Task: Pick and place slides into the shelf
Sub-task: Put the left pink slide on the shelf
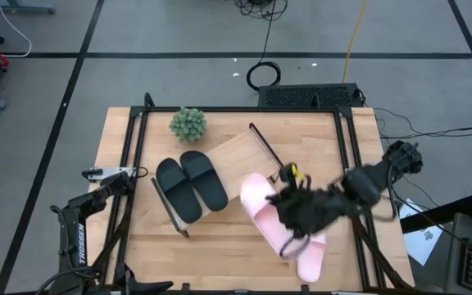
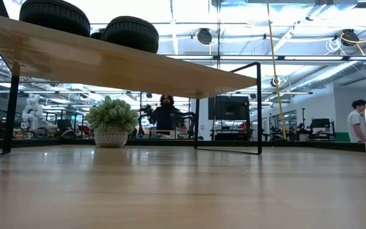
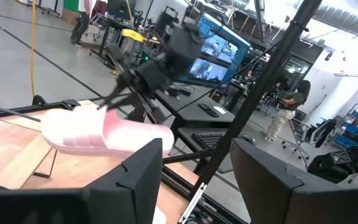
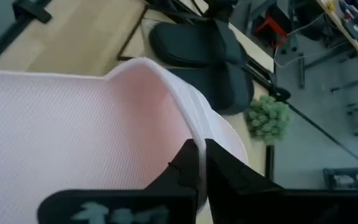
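While the right end effector point(image 1: 295, 215) hangs over the front right part of the worktop point(image 1: 220, 246), its two dark fingers point(image 4: 219, 171) are pinched tight on the thin strap edge of a pink slide point(image 1: 262, 206). That pink slide sits w/ its toe toward the shelf point(image 1: 234, 156), and the right wrist view shows the strap standing up between the fingers. A 2nd pink slide point(image 1: 312, 260) lies just beside it, nearer the front right corner, partly hidden by the arm. The shelf is a long light-wood board w/ thin black wire ends, set at a slant across the middle of the worktop. Two black slides point(image 1: 191, 182) rest side by side on the left half of the board, touching each other; the right half of the board is bare wood. A small green plant point(image 1: 188, 123) in a pot stands near the back edge, close to the shelf's back side. The left end effector point(image 1: 109, 174) waits at the left edge of the worktop, well apart from the slides, its fingers point(image 3: 135, 177) partly spread w/ nothing between them. From the low view the shelf board shows up high w/ the black slides on top. People stand far off in the room behind.
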Robot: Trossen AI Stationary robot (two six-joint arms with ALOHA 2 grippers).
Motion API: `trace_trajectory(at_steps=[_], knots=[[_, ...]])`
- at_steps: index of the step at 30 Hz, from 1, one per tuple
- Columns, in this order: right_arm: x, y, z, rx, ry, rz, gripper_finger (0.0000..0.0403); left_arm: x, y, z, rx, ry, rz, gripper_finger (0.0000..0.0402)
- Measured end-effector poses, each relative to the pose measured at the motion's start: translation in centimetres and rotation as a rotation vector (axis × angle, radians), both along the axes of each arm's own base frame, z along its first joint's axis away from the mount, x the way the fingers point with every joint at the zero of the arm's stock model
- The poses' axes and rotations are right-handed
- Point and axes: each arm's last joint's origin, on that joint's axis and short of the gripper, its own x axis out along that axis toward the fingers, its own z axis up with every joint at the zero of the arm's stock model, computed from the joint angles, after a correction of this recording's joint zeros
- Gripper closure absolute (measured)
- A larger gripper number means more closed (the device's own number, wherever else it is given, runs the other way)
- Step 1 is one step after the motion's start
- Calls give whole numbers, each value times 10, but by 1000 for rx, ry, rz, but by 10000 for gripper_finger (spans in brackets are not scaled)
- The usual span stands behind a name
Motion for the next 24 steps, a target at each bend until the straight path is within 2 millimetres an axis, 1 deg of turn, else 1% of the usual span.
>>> trace_trajectory(at_steps=[3, 6, 10, 13, 17, 20, 24], knots=[[9, -20, 7, 20, -17, 83, 403, 5, 2, 0, 2, 1, 12, 211], [21, -36, 4, -11, -29, 169, 403, 10, 5, 0, 2, 1, 26, 211], [33, -67, -9, -67, -59, 207, 403, 17, 9, 0, 2, 1, 43, 211], [37, -93, -21, -111, -80, 190, 403, 20, 11, 0, 2, 1, 53, 211], [40, -124, -34, -81, -173, 220, 403, 24, 13, 0, 3, 1, 63, 211], [41, -141, -46, -76, -216, 209, 403, 27, 15, 0, 2, 1, 71, 211], [46, -155, -64, -88, -239, 203, 403, 30, 16, 0, 2, 1, 78, 211]])
